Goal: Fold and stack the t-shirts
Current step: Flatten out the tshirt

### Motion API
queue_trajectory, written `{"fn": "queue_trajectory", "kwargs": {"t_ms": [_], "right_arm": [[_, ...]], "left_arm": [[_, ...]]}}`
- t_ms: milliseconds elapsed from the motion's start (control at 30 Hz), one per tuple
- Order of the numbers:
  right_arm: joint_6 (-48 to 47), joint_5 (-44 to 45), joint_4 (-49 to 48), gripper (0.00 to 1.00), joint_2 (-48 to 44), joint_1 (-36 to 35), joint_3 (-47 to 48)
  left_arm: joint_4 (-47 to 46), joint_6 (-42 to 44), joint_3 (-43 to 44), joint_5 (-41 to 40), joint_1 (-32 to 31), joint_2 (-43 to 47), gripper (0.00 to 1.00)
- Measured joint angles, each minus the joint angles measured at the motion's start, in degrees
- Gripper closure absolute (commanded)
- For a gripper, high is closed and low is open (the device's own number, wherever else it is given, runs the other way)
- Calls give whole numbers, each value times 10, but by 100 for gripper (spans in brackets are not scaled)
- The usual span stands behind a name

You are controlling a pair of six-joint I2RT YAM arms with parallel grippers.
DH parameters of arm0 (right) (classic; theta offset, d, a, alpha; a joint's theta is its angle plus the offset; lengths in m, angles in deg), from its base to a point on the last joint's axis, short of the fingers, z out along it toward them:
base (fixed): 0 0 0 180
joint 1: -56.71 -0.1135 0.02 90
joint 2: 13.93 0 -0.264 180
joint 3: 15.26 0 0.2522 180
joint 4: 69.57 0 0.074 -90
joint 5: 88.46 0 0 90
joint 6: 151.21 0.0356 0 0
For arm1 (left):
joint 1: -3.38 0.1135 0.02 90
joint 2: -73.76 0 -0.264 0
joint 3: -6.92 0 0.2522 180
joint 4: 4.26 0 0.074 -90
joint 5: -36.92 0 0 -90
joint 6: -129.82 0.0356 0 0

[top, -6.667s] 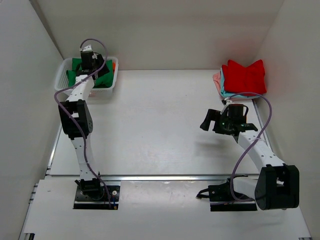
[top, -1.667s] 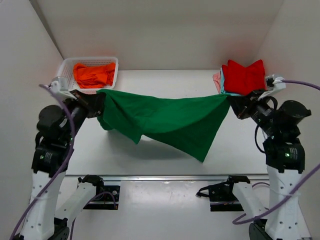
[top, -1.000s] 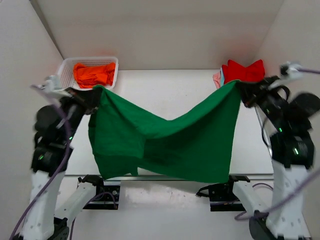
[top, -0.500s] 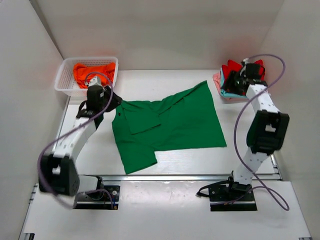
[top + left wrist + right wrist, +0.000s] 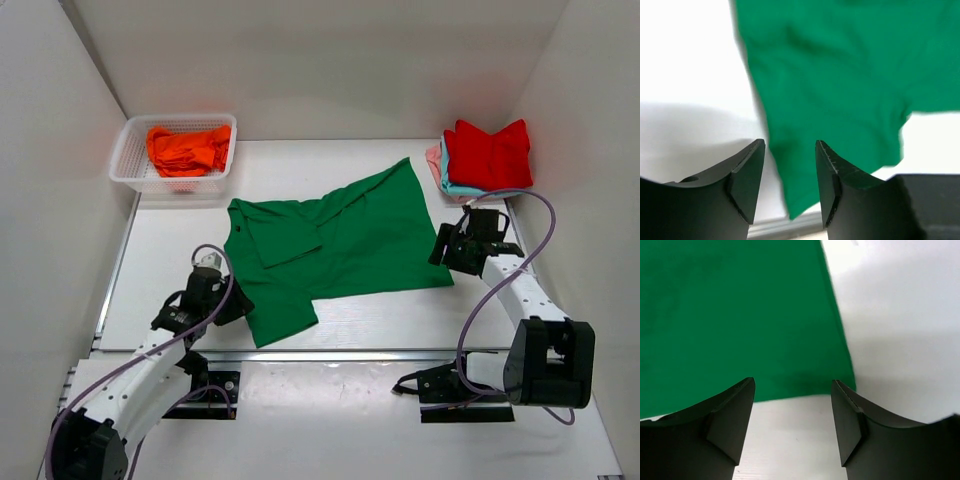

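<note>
Green t-shirt (image 5: 340, 240) lies spread out on the bench (image 5: 300, 165), a bit rumpled. Left tool (image 5: 222, 303) is just beside its near-left flap and right tool (image 5: 447, 246) is at the near-right corner. Both are spread, pinching nothing. The left wrist view is a bit blurry, but both show no cloth gripped. Both arms reach low and forward.

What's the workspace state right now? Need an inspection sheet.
Surface: white table, one shirt spread on it.
Job's things: bright green cloth t-shirt lies mid-table, its left part folded over; orange t-shirt in white plastic mesh basket, far left; red t-shirt tops folded stack, far right.
Clutter: nothing seen.
Grippers: left gripper fingers open over the green shirt's near-left corner; right gripper fingers open over its near-right corner.
Cables: purple cable loops along each arm.
Surroundings: white walls on three sides.
</note>
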Motion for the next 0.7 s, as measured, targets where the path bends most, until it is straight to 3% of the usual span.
{"fn": "queue_trajectory", "kwargs": {"t_ms": [200,367,567,633,700], "right_arm": [[0,15,7,37,7,17,-21],[0,16,2,35,37,17,-21],[10,16,-9,35,97,17,-14],[16,17,-17,37,119,17,-12],[22,23,-23,37,138,14,1]], "left_arm": [[-6,-57,-36,15,-77,-17,36],[-45,-75,-41,38,-83,-38,39],[-71,-73,-35,67,-97,-101,90],[-74,-71,-33,75,-102,-111,100],[-71,-69,-33,82,-102,-109,100]]}}
